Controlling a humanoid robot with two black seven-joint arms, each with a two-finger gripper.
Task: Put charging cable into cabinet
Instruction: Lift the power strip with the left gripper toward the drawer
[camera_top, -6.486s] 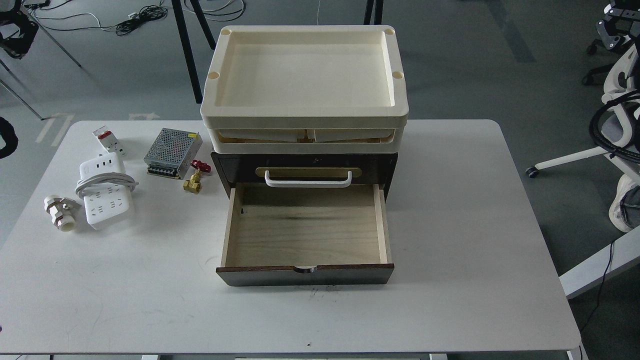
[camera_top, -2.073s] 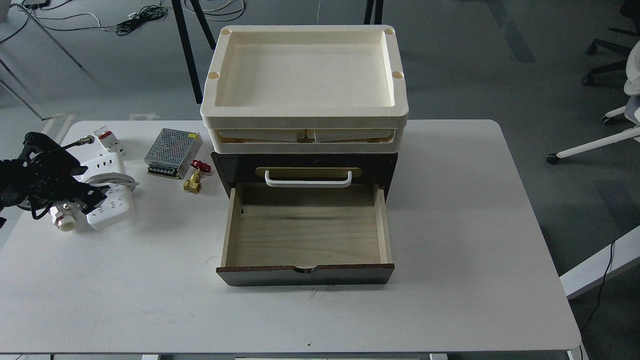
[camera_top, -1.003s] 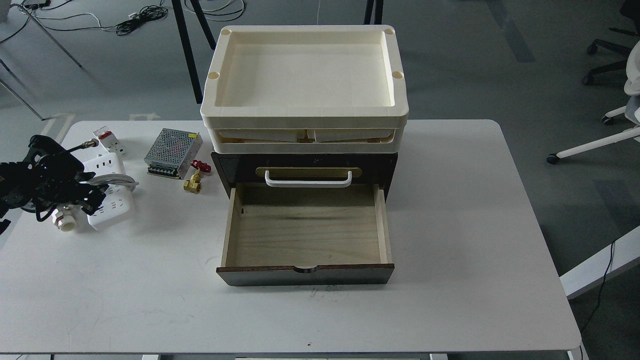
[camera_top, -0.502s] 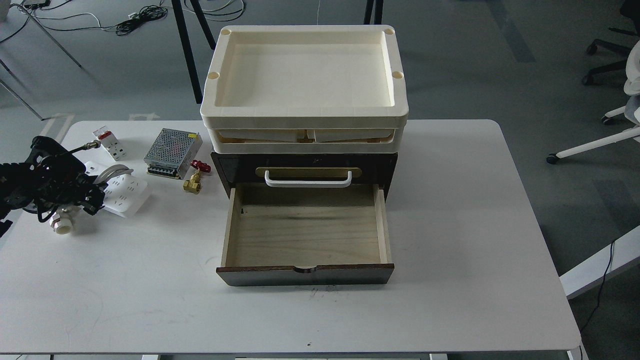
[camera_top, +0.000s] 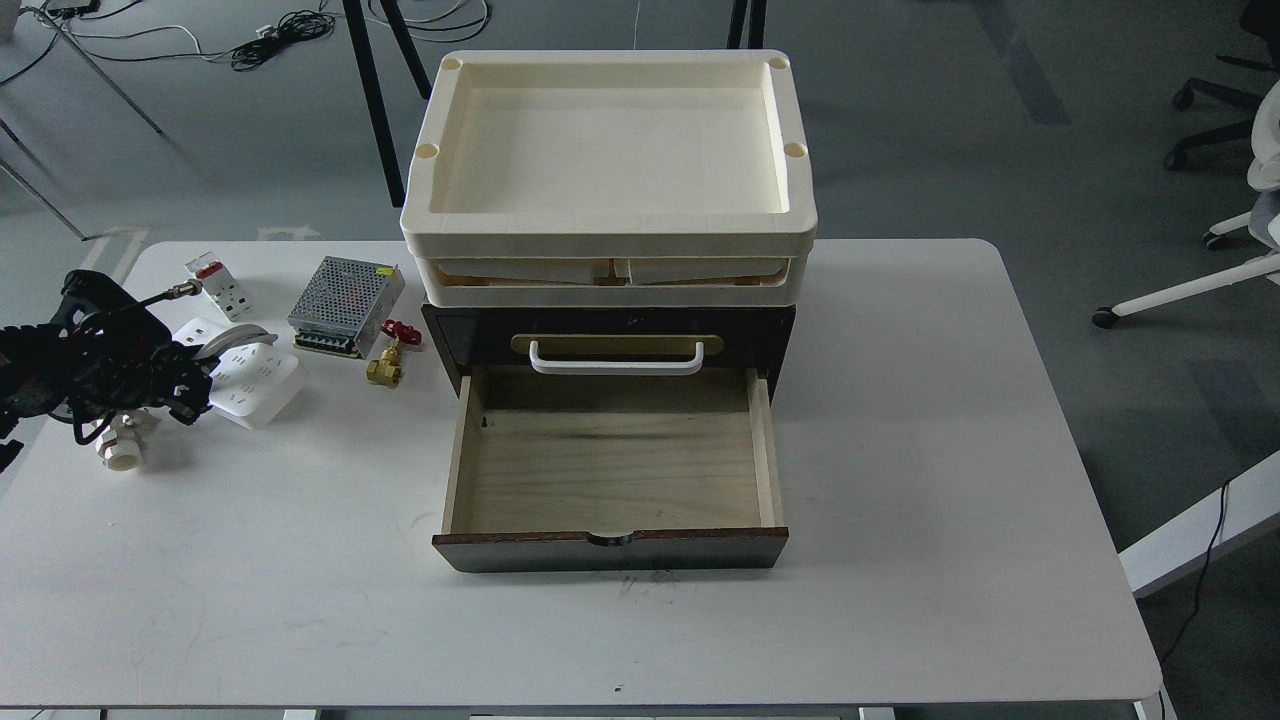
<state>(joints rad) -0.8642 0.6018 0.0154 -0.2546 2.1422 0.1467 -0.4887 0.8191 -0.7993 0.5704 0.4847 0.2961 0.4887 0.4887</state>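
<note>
Left gripper grips tilted charging cable; drawer open.

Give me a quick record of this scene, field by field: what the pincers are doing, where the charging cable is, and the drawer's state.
left pincer: at the power strip's left end, seems closed on it
right pincer: not in view
charging cable: tilted, left of the cabinet, cord coiled round it
cabinet: bottom drawer pulled open, nothing inside
cream trays: stacked on the cabinet
table: white
</note>
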